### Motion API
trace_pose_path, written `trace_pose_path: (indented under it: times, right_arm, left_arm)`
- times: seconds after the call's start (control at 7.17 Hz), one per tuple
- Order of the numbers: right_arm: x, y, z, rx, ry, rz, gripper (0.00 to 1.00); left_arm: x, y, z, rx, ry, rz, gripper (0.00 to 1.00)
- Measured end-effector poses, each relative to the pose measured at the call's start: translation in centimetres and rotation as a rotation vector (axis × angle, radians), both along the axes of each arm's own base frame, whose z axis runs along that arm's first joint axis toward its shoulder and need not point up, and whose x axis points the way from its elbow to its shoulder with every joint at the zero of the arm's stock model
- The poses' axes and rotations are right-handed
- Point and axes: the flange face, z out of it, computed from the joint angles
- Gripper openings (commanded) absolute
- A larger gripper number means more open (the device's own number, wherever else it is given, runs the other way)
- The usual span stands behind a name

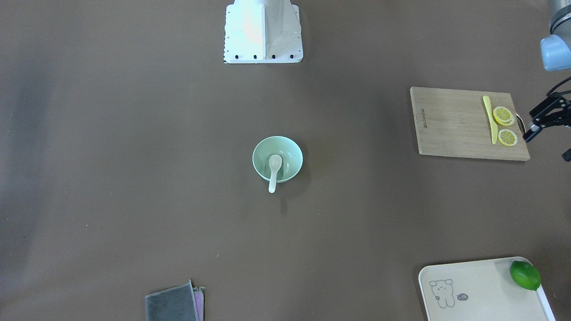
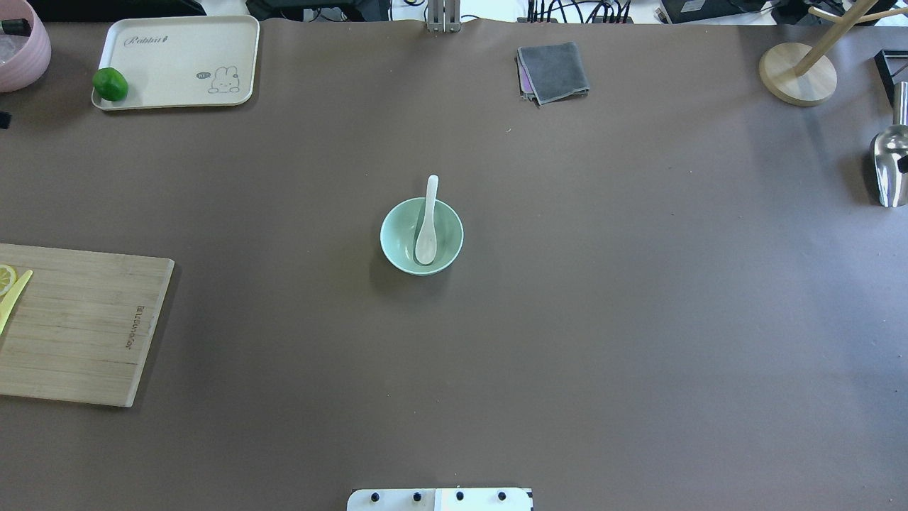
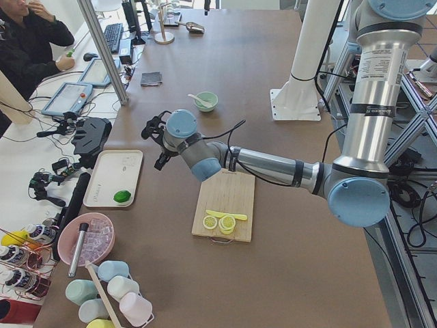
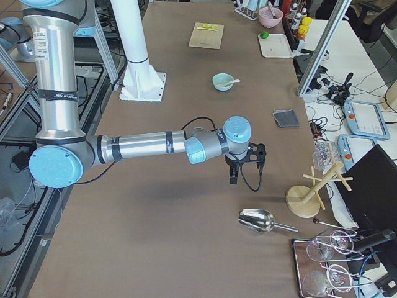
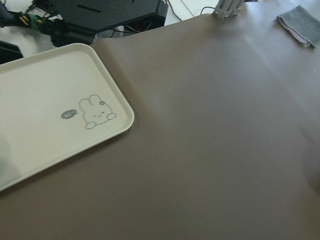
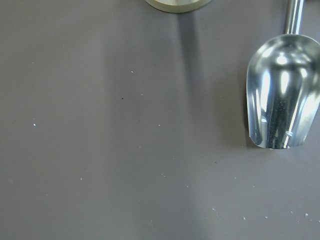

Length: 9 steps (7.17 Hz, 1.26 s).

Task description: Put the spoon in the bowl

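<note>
The white spoon (image 2: pixel 427 226) lies in the mint-green bowl (image 2: pixel 399 238) at the table's middle, scoop at the bottom and handle resting over the far rim; it also shows in the front view (image 1: pixel 274 171) inside the bowl (image 1: pixel 292 154). Nothing holds it. My left gripper (image 1: pixel 548 146) hovers open and empty beside the cutting board, far from the bowl, and also shows in the left side view (image 3: pixel 156 140). My right gripper (image 4: pixel 242 164) shows in the right side view, above the table near the metal scoop. It is open.
A wooden cutting board (image 1: pixel 450 122) holds a yellow knife (image 1: pixel 490 119) and lemon slices (image 1: pixel 503 116). A cream tray (image 2: pixel 177 50) carries a lime (image 2: pixel 110 84). A grey cloth (image 2: pixel 553 71), a metal scoop (image 2: pixel 890 167) and a wooden stand (image 2: pixel 798 74) are on the far side.
</note>
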Motion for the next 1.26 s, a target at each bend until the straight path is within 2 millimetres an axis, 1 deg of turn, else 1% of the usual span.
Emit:
trace_pose_path:
  times: [0.14,0.42,0.56,0.7,0.98,1.12,1.26]
  right_arm:
    - [0.4,0.8,0.9,-0.014,0.009,0.005,1.0]
    - [2.0,2.0,1.9,0.003,0.023,-0.002,1.0]
    - [2.9,2.6,2.7,0.027,0.033,-0.02,1.0]
    - [4.0,3.7,4.0,0.06,0.05,-0.056,1.0]
    - [5.8,5.2,5.8,0.069,0.088,-0.087,1.0]
    - [6.2,5.5,6.3,0.057,0.106,-0.088,1.0]
    - [6.4,5.7,6.6,0.04,0.113,-0.085,1.0]
  left_arm:
    - [-1.8,1.6,1.9,0.001,-0.004,-0.011,0.98]
    - [-4.0,3.0,4.3,-0.034,-0.014,-0.038,0.98]
    - [-4.9,3.3,5.1,-0.069,-0.02,-0.052,0.98]
    - [-5.6,3.5,5.9,-0.099,-0.033,-0.054,0.98]
    - [-6.4,3.5,7.5,-0.147,-0.098,-0.026,0.98]
    - [-6.9,3.3,8.0,-0.171,-0.154,-0.019,0.98]
    - [-7.5,3.2,7.7,-0.19,-0.233,-0.037,0.98]
